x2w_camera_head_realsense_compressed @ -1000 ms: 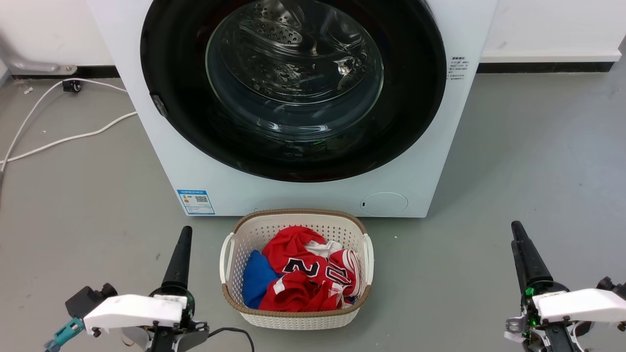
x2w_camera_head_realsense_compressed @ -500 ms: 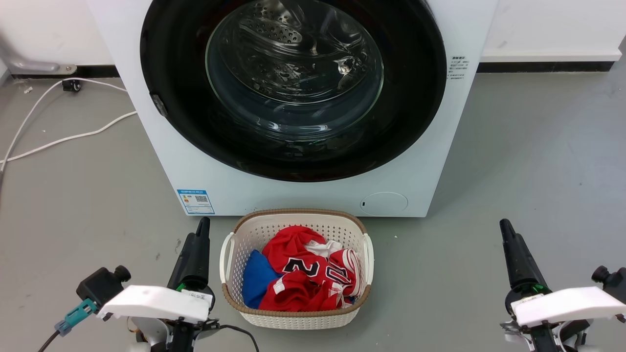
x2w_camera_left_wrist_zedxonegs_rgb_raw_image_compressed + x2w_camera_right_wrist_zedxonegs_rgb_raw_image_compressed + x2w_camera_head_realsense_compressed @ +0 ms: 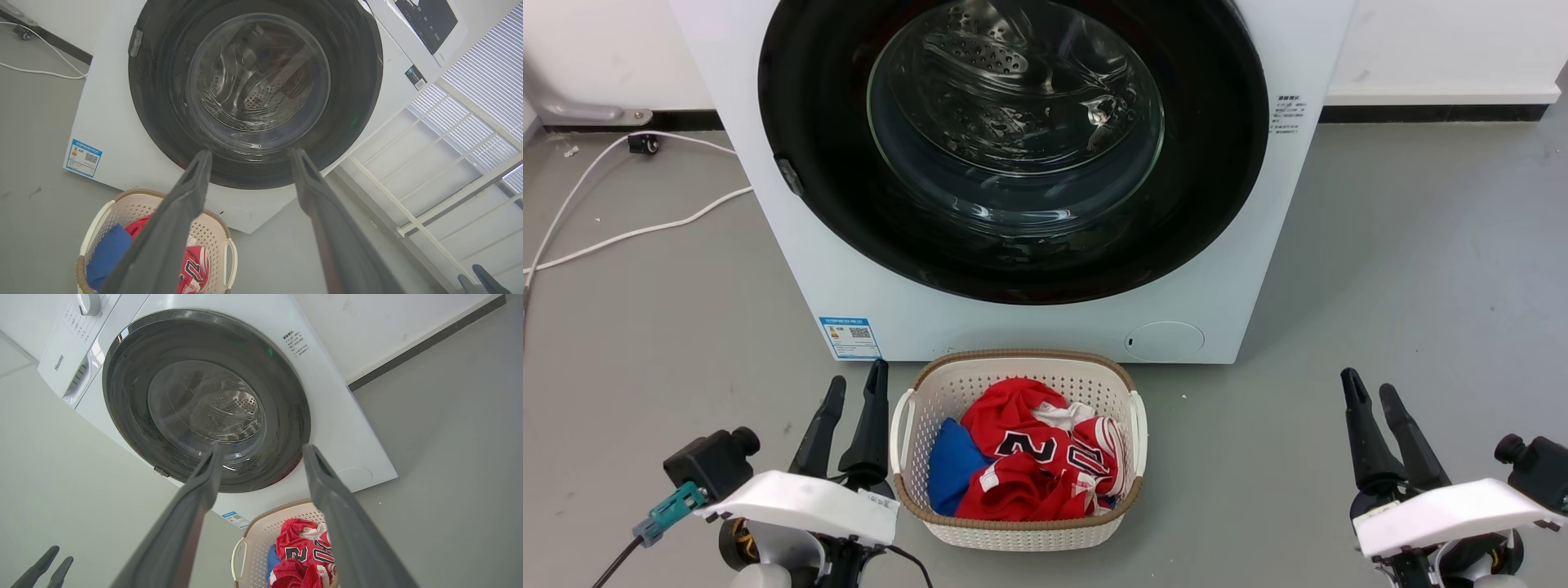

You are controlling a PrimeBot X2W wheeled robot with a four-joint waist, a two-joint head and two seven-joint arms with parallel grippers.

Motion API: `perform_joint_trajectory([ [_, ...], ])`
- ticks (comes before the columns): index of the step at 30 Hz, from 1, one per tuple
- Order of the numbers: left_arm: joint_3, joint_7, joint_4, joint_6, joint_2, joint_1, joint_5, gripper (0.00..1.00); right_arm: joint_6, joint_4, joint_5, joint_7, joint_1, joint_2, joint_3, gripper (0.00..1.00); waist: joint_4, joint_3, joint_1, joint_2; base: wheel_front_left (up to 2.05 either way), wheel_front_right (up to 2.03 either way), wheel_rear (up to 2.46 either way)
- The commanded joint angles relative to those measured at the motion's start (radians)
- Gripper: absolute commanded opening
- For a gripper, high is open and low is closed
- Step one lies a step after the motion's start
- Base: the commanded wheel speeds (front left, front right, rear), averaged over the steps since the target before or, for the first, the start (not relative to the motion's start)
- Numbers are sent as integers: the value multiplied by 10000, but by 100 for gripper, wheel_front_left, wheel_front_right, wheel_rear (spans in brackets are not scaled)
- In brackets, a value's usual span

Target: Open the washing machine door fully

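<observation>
The washing machine door [image 3: 1217, 163], a glossy black ring around a bulging glass bowl, lies flush against the white machine [image 3: 1258, 269]. A small grey catch [image 3: 788, 175] sits on its left rim. My left gripper [image 3: 857, 377] is open low at the left, beside the basket and well short of the door. My right gripper [image 3: 1366, 382] is open low at the right, over bare floor. Each wrist view looks up at the door [image 3: 359, 81] [image 3: 126, 396] between spread fingers of the left gripper [image 3: 250, 152] and the right gripper [image 3: 262, 448].
A white laundry basket [image 3: 1017, 357] with red and blue clothes stands on the floor right before the machine, between my arms. White cables [image 3: 645, 229] run over the grey floor at the left. A window frame [image 3: 429, 171] stands to the machine's right.
Both arms have shifted inward, the left toward the basket. Each gripper showed as a single dark shape before; now two fingers stand apart on each. The door has not moved.
</observation>
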Motion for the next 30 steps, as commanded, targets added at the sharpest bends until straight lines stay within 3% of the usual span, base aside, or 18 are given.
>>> perform_joint_trajectory([
  [1,-86,-119,-221,18,73,-222,530,100,13,-203,-484,-99,-64,-59,37,100,1,7,0,-1,0,0,0],
  [14,-545,-487,-178,153,301,-293,2452,100,16,-442,-2426,-196,126,-11,105,100,47,-8,0,-1,0,0,0],
  [30,-933,-869,16,349,464,-370,3993,100,20,-749,-4063,-228,357,117,-62,100,76,-49,0,-1,0,0,0],
])
